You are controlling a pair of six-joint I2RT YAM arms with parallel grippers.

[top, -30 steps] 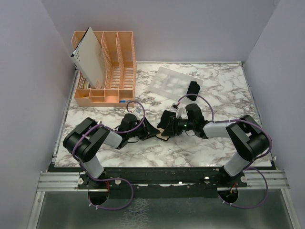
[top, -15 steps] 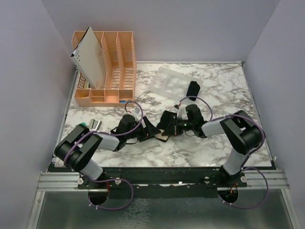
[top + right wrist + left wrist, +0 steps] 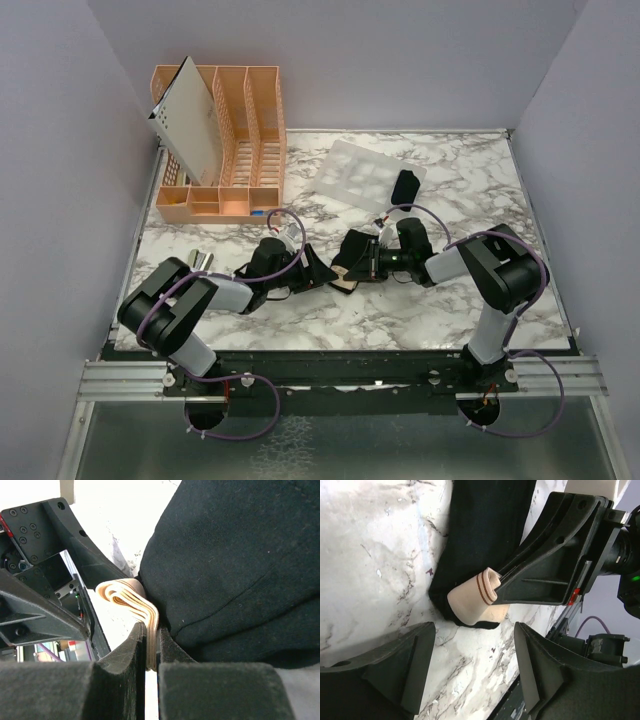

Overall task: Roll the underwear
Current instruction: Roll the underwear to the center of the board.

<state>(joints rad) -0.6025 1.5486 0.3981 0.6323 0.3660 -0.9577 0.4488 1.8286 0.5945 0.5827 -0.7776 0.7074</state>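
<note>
Underwear (image 3: pixel 351 250) looks soft and limp; best held by the tan band (image 3: pixel 342 286) at six o'clock, where right gripper (image 3: pixel 148 645) pinches; left gripper (image 3: pixel 472 650) gapes.

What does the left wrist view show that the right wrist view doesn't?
Only left wrist: two dark stripes on the rolled end of the tan band. Only right wrist: the band's stacked layers seen edge-on, pinched between the fingers of the right tool. Both: the black underwear lying on the marble table, with the right tool shut on its band, and the left tool open and gripping nothing.
</note>
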